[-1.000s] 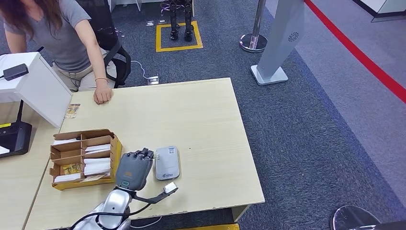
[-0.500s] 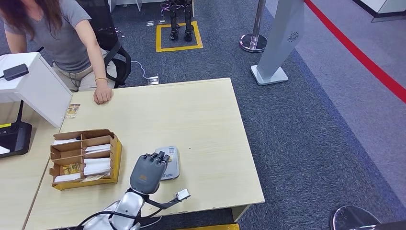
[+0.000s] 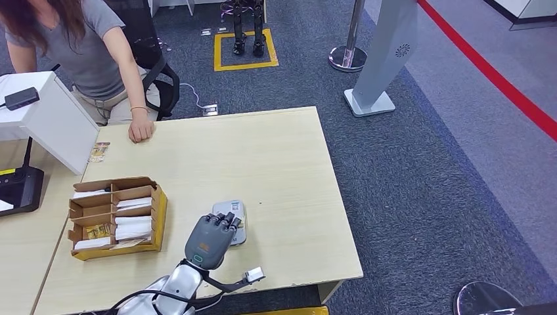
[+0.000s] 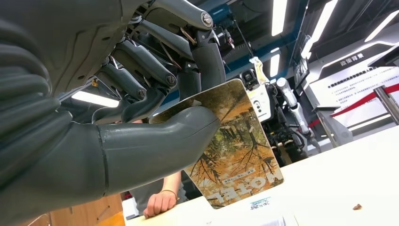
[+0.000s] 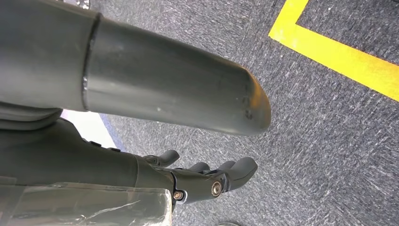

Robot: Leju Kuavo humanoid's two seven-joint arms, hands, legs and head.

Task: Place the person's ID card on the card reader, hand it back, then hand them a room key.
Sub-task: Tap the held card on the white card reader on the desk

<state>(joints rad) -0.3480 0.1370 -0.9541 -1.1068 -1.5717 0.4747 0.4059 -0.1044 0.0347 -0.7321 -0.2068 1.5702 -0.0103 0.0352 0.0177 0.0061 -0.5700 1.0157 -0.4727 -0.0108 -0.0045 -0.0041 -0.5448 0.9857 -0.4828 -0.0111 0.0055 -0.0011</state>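
Observation:
My left hand [image 3: 211, 239] hovers over the near half of the grey-white card reader [image 3: 234, 209] on the wooden table [image 3: 276, 164]. Between its thumb and fingers it pinches a card [image 4: 235, 150] printed with autumn trees and the word HOTEL. In the left wrist view my left hand [image 4: 141, 117] holds that card on a slant, its lower edge just above the table. The person [image 3: 79, 46] sits at the far left corner with one hand [image 3: 140, 131] resting on the table edge. My right hand [image 5: 155, 174] hangs over grey carpet, fingers loosely apart and holding nothing.
A cardboard box [image 3: 161, 210] with compartments of cards stands just left of the reader. A white box [image 3: 52, 118] and a black stand [image 3: 20, 190] sit at the table's left. A yellow floor line [image 5: 339, 52] runs near my right hand.
My left hand has moved right and slightly toward me, from beside the cardboard box to over the near half of the card reader. The person has not moved.

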